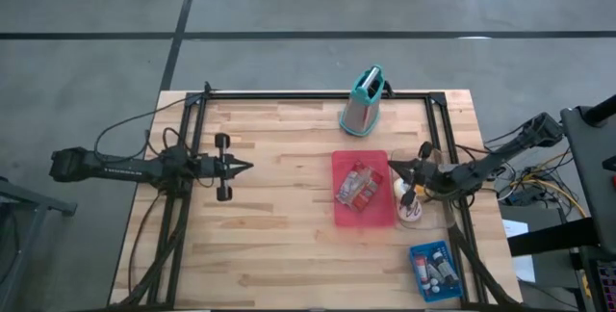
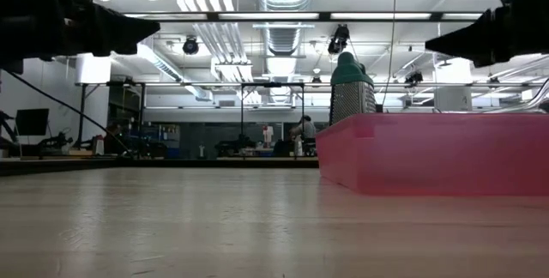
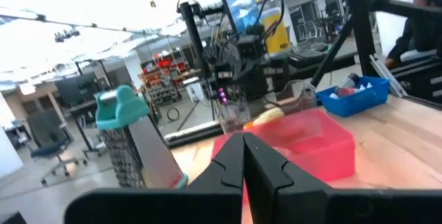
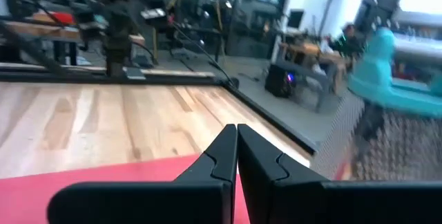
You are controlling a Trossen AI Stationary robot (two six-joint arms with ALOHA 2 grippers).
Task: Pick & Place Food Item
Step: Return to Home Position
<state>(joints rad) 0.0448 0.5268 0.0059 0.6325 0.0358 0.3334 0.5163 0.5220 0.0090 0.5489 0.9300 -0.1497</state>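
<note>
A pink tray (image 1: 363, 189) lies right of the table's middle, with a clear-wrapped food item (image 1: 356, 187) lying flat in it. My right gripper (image 1: 393, 165) hovers shut just above the tray's right rim, pointing toward the table's left; its wrist view shows the shut fingers (image 4: 236, 133) over the pink tray (image 4: 103, 172). My left gripper (image 1: 248, 167) waits shut over the table's left half, pointing right toward the tray (image 3: 304, 141). Neither holds anything. In the low view the left gripper (image 2: 157, 27) and the right gripper (image 2: 428, 49) hang well above the tabletop.
A metal grater with a teal handle (image 1: 363, 103) stands at the far edge behind the tray. A blue bin (image 1: 438, 271) with small items sits at the near right corner. A white and tan object (image 1: 410, 201) lies right of the tray, under my right arm.
</note>
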